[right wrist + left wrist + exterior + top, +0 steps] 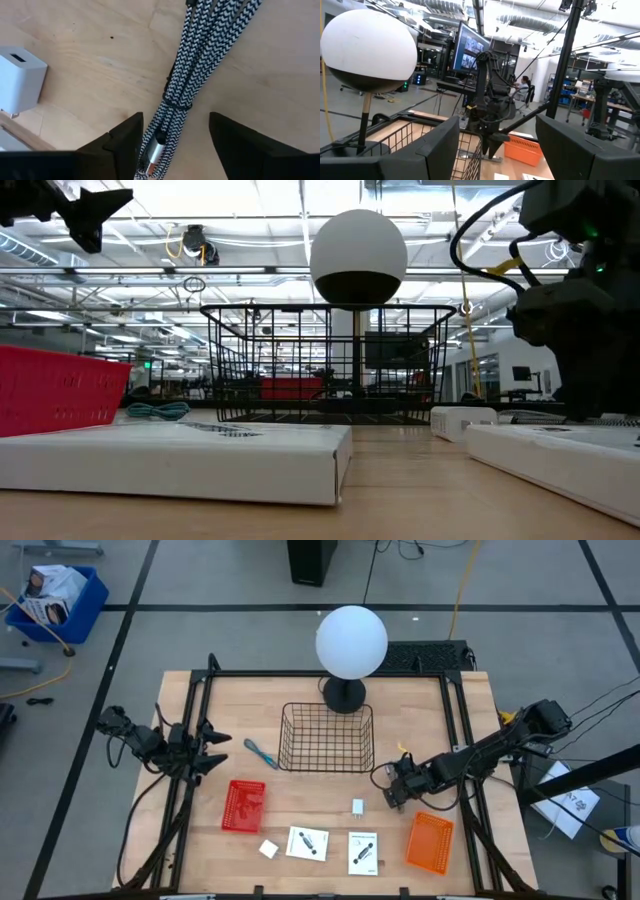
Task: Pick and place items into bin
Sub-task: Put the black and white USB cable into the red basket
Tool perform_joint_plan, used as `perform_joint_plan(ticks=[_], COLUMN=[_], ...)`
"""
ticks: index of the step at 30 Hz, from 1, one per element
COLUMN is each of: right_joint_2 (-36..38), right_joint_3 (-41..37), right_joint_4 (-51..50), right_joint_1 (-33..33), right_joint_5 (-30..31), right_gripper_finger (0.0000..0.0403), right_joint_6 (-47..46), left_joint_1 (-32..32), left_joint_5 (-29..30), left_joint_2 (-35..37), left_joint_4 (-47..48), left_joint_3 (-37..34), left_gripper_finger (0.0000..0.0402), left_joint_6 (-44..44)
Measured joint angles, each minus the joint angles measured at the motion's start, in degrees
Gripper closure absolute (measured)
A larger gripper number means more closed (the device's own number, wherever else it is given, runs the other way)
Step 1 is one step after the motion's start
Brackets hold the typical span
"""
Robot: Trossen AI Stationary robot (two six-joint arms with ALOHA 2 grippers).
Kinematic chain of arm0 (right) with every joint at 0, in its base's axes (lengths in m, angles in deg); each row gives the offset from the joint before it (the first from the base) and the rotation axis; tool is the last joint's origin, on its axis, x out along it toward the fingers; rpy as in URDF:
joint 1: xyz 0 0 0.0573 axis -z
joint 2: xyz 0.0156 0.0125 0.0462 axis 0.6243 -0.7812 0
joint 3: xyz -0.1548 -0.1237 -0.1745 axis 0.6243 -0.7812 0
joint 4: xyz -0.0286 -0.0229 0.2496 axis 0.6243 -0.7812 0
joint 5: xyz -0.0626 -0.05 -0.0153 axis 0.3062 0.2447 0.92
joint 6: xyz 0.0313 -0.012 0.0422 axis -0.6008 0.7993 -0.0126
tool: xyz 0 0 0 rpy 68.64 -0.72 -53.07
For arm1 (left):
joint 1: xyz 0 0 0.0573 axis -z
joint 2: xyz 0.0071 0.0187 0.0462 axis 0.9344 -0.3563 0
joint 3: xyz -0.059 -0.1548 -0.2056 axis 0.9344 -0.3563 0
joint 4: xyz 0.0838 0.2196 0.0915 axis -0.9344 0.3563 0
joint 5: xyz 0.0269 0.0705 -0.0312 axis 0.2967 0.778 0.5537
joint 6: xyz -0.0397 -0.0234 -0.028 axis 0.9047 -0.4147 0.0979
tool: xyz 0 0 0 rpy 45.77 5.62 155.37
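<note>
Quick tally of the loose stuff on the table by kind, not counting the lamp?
White flat boxes: 2
Small white blocks: 2
Colored trays: 2
Wire basket: 1
Teal bundled cable: 1
Braided cable: 1
Total: 9

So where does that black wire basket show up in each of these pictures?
High view: the wire basket sits mid-table, just in front of the white globe lamp.
Low view: the basket is centre, at the far side of the table, under the lamp.
Left wrist view: only a corner of the basket shows, low centre; lamp upper left.
Right wrist view: not in it.
Shared landmark: the lamp.
</note>
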Motion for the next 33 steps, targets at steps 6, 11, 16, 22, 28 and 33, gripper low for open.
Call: perform_joint_plan(ticks=[6, 11, 16, 22, 28, 33], right_joint_2=[0.0, -0.1, -0.1, 0.7, 3.4, 5.9], right_joint_3=[-0.3, -0.3, -0.3, 0.4, 2.1, 3.1], right_joint_4=[-0.5, -1.0, -1.5, -1.2, -0.3, 0.4], right_joint_1=[0.4, 0.7, 0.7, 0.3, -1.0, -3.3], right_joint_5=[-0.4, -0.2, 0.1, 0.4, 2.7, 2.8], right_gripper_finger=[0.0244, 0.0305, 0.0379, 0.0382, 0.0387, 0.0393], right_joint_6=[0.4, 1.3, 1.4, 2.1, 4.1, 3.2], left_joint_1=[0.0, 0.0, 0.0, 0.0, 0.0, 0.0], left_joint_5=[0.0, 0.0, 0.0, 0.0, -0.5, -0.7], left_joint_2=[0.0, 0.0, 0.0, 0.0, 0.0, 0.0], left_joint_4=[0.4, 0.5, 0.8, 0.5, 0.8, 1.1], left_joint_3=[0.0, 0.0, 0.0, 0.0, 0.0, 0.0], left_gripper_finger=[0.0135, 0.0135, 0.0135, 0.0135, 0.0135, 0.0135], left_joint_6=[0.6, 0.6, 0.6, 1.0, 1.0, 2.3])
